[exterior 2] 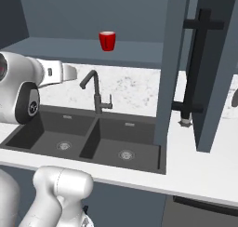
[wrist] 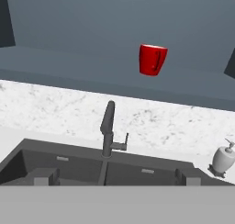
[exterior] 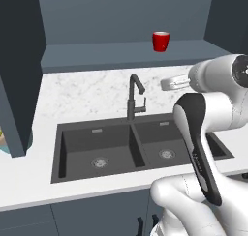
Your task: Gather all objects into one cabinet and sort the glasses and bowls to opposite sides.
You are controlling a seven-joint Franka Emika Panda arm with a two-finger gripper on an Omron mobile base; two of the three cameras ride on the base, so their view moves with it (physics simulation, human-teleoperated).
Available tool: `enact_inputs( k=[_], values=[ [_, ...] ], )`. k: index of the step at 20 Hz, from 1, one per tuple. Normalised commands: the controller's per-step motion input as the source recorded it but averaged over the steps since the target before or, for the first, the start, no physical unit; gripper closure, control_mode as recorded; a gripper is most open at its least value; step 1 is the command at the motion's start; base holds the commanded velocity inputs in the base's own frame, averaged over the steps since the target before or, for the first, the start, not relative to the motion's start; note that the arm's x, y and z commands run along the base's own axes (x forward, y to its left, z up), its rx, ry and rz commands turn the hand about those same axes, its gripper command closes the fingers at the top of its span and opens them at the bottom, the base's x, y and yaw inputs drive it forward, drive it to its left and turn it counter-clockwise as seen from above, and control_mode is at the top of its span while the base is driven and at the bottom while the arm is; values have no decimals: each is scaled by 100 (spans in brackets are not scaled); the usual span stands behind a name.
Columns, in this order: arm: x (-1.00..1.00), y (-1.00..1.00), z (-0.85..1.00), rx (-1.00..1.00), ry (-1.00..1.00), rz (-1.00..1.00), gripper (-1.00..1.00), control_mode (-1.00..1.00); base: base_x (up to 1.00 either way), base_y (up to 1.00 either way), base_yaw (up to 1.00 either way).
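Note:
One red glass (exterior: 161,41) (exterior 2: 107,40) (wrist: 152,59) stands upright on the blue-grey shelf board of the open cabinet (exterior: 97,56) (exterior 2: 65,47) (wrist: 55,62), right of its middle. In the hand view my gripper (wrist: 115,177) is open, its two dark fingertips (wrist: 43,176) set wide apart with nothing between them. It hovers over the sink, well short of the glass and below it. A teal bowl is partly in view on the counter at the left, behind the cabinet door.
A dark double sink (exterior: 60,133) (exterior 2: 160,163) with a black faucet (exterior: 133,97) (exterior 2: 95,93) (wrist: 108,131) lies under the gripper. A white soap dispenser (wrist: 223,159) stands on the marble counter at the right. Open dark cabinet doors (exterior: 19,75) (exterior 2: 214,68) flank the recess.

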Motion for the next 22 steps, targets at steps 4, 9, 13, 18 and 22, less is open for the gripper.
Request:
enact_inputs(
  k=[4,9,13,18,22],
  values=[
    [0,-27,23,1,-1,0,-100,-100,0,0,0],
    [10,-10,39,2,-2,0,-100,-100,0,0,0],
    [31,-1,35,0,-3,0,-100,-100,0,0,0],
    [10,-21,8,0,-8,-1,-100,-100,0,0,0],
    [-7,-17,0,0,-20,0,-100,-100,0,0,0]
  ],
)
